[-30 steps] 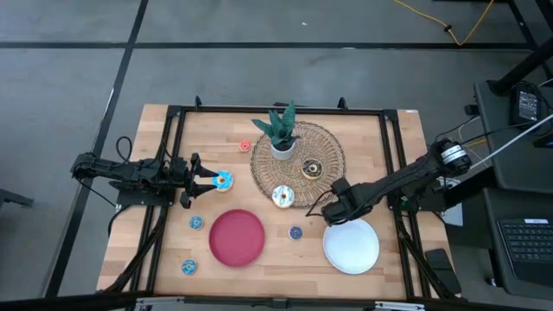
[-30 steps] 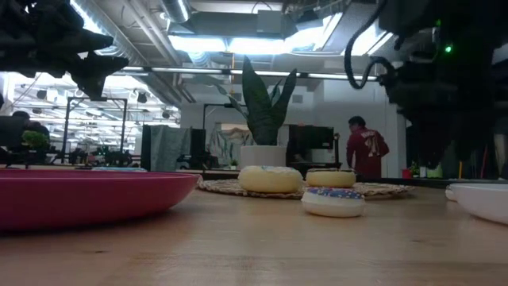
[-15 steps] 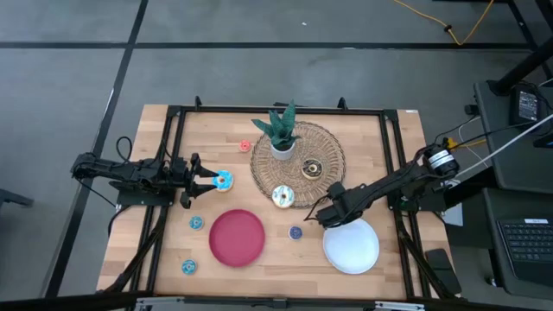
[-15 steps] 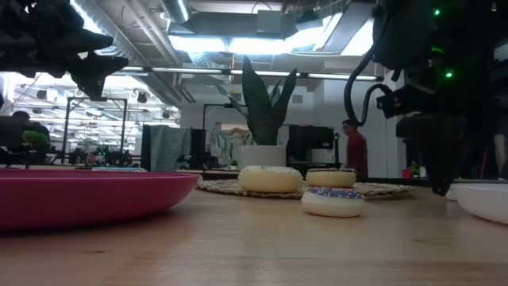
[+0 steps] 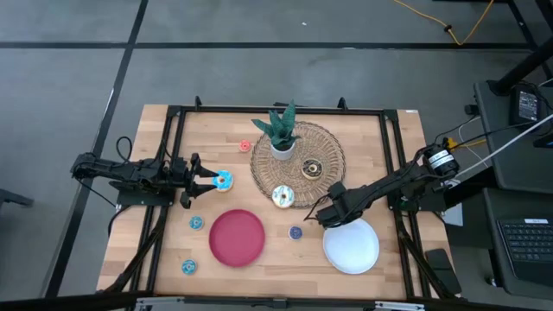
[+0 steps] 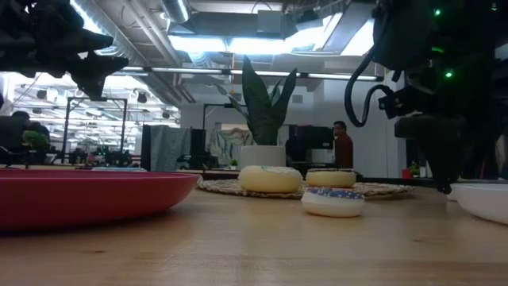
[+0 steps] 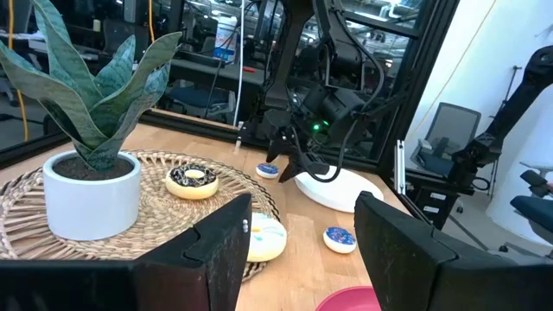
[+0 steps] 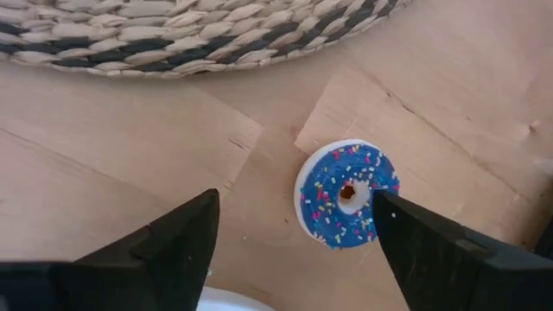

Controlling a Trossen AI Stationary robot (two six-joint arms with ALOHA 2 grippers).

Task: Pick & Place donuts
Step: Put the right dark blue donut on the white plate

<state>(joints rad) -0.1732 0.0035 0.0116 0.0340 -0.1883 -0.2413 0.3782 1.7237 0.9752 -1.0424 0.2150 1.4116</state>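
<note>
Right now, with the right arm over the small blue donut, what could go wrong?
1. The right hand is open above the blue donut, which sits off-centre between its fingers; one finger may land on it or push it.
2. The white plate and woven mat lie near that hand; a low approach could bump either.
</note>
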